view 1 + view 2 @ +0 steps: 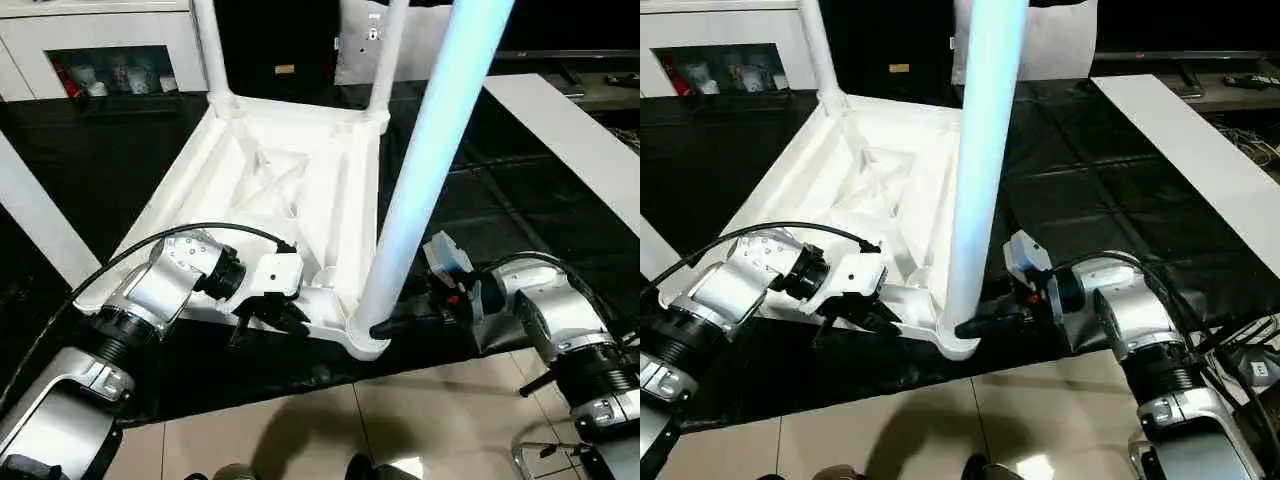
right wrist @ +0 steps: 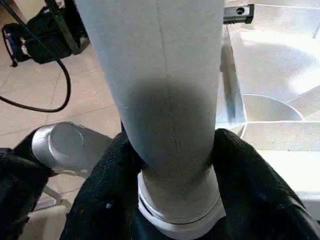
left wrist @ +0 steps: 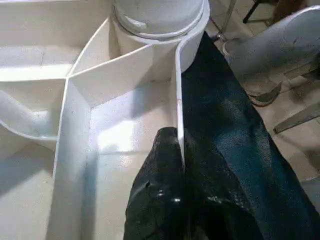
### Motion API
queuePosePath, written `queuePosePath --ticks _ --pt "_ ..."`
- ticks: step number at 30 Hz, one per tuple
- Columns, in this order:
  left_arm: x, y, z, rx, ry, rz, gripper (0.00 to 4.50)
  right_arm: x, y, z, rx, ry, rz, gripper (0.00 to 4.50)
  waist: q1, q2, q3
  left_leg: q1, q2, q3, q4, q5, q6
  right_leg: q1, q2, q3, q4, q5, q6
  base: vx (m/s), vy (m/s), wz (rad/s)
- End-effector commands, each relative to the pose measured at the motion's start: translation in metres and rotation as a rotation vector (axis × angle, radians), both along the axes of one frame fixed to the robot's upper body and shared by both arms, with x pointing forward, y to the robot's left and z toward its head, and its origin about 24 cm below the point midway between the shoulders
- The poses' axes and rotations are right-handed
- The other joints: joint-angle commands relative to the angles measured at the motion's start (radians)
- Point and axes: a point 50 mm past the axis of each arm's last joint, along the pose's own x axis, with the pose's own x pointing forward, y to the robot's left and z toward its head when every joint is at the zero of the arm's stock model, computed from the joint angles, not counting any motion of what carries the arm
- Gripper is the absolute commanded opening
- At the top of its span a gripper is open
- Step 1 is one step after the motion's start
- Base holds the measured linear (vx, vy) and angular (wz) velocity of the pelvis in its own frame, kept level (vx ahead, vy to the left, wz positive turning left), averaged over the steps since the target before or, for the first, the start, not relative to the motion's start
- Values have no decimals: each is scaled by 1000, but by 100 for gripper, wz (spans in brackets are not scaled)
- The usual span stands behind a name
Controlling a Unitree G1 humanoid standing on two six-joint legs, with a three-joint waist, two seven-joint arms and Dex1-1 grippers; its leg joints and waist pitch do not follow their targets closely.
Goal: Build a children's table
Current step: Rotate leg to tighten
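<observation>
The children's table [image 1: 290,190] lies upside down on the black mat [image 1: 520,230], and the right gripper [image 1: 400,325] has its fingers clamped around the base of the near leg [image 1: 425,170], right at the corner socket [image 1: 362,338]. The left gripper [image 1: 268,312] has its fingers pinched together on the thin rim [image 3: 178,100] beside that socket. Risk here: if the leg isn't fully seated, letting go could tip it, and a weak pinch could let the top skid.
</observation>
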Motion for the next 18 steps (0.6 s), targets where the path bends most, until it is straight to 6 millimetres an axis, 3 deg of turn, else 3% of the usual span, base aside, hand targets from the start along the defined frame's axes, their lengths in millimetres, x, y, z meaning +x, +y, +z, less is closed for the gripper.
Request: queuePosePath --ticks 1,3,7,8,12,14,16,17,18 --pt "0 -6 0 15 16 -20 0 -7 2 1 36 42 56 189 -7 -7 -90 -12 31 16 -59 82 132 101 -69 78 -55 -359 -10 0 0 0" --pt "3 -6 0 -20 22 59 0 -9 6 0 78 70 -2 189 -5 -3 -88 -10 32 14 -60 88 127 99 -69 78 -58 -356 -6 0 0 0" --pt "5 -7 2 -62 18 172 0 -10 13 -6 121 80 -110 189 -9 -5 -85 -11 27 16 -62 58 105 100 -69 74 -67 -397 9 0 0 0" --pt "6 -8 2 -74 11 207 0 -10 15 -8 137 70 -144 189 -15 -5 -82 -11 20 19 -64 17 93 101 -66 68 -78 -449 36 0 0 0" --pt "6 -13 2 -102 5 279 0 -11 22 -12 160 57 -237 189 -25 -6 -77 -12 16 19 -65 -37 81 101 -60 56 -96 -507 79 0 0 0" --pt "8 -19 2 -126 -9 355 0 -10 30 -18 141 33 -341 189 -40 -6 -74 -12 17 18 -65 -56 72 101 -58 49 -105 -517 100 0 0 0" --pt "9 -21 2 -131 -13 374 0 -9 32 -19 138 25 -366 189 -59 -3 -69 -10 16 17 -63 -99 66 101 -55 34 -123 -558 123 0 0 0" --pt "11 -24 2 -141 -18 403 0 -8 36 -22 131 20 -407 189 -83 7 -63 -2 33 7 -66 -169 70 110 -57 14 -143 -593 149 0 0 0" --pt "12 -26 3 -147 -20 421 0 -7 39 -23 127 15 -436 189 -88 12 -63 3 43 3 -69 -195 73 112 -59 13 -145 -595 148 0 0 0"
